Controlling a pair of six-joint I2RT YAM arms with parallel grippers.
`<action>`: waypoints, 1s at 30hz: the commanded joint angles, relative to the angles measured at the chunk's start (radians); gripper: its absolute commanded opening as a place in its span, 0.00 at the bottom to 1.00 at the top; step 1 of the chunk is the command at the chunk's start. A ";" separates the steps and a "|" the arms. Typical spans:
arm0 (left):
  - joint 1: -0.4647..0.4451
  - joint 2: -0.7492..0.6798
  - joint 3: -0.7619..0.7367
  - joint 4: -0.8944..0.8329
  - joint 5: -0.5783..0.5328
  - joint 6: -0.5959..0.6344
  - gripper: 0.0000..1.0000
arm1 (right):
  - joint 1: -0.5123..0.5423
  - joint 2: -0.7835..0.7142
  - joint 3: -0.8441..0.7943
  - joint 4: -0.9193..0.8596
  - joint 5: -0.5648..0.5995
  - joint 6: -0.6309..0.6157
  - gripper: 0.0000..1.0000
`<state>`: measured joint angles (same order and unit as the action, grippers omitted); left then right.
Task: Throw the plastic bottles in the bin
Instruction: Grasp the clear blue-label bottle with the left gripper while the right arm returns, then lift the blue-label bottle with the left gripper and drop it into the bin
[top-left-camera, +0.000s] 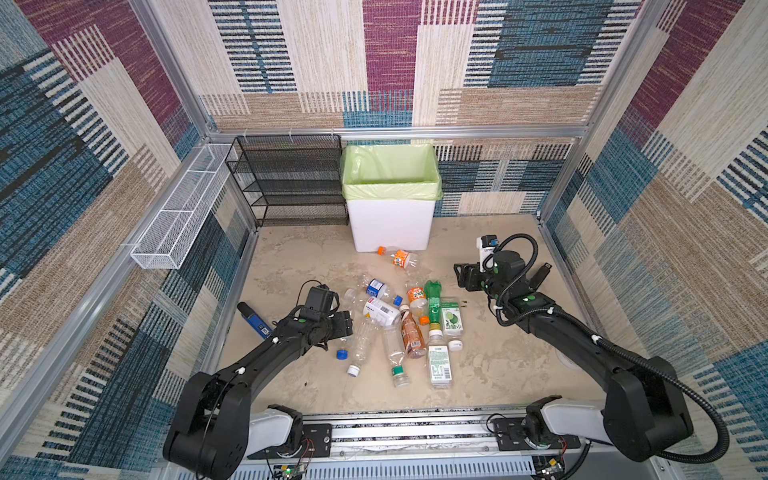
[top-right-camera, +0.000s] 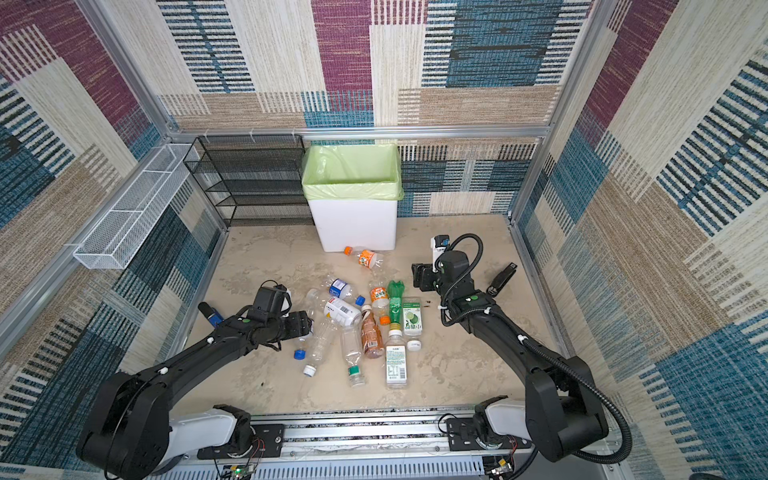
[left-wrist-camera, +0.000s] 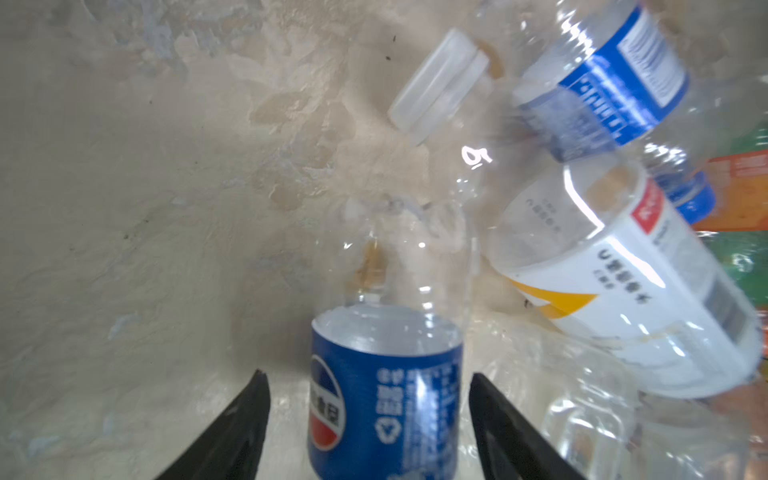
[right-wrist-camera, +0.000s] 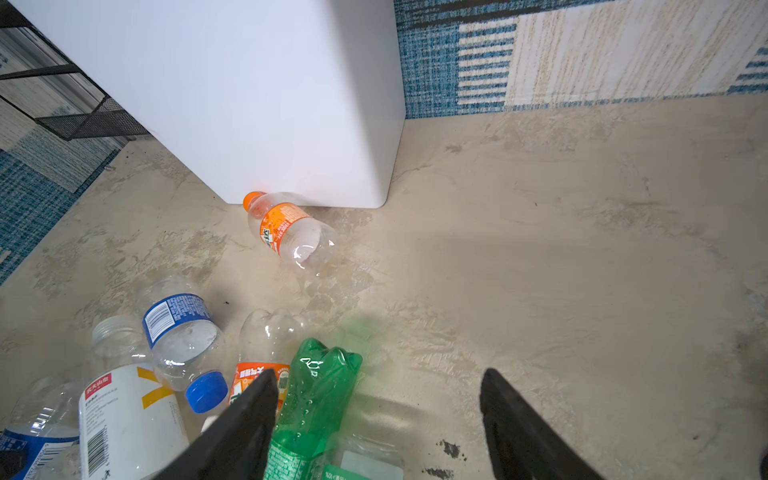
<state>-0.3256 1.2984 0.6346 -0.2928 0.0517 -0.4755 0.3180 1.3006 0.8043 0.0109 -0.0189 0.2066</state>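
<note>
Blue-labelled bottle (left-wrist-camera: 386, 399) sits between left jaws, seemingly ungripped

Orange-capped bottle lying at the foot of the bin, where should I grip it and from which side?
Probably grip the orange-capped bottle across its labelled middle, from above, jaws spanning its width. It lies on its side with the cap end at the foot of the bin, so the neck is crowded, while both flanks of the body are clear.

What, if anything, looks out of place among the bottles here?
Two non-bottles lie on the floor: a blue-and-black device at its left edge and a black stick gadget near its right edge. One orange-labelled bottle lies alone against the bin.
</note>
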 joint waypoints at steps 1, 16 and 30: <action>-0.002 0.055 0.025 -0.009 -0.010 0.014 0.71 | -0.005 0.019 -0.003 0.064 -0.013 0.013 0.78; -0.003 0.032 0.009 0.061 -0.065 0.021 0.51 | -0.011 0.057 -0.004 0.063 0.005 0.003 0.77; -0.003 -0.392 -0.026 0.302 -0.078 0.161 0.50 | -0.014 0.088 -0.062 0.101 0.010 0.023 0.76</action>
<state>-0.3283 0.9596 0.6182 -0.1329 -0.0265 -0.4015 0.3035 1.3861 0.7525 0.0673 -0.0162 0.2115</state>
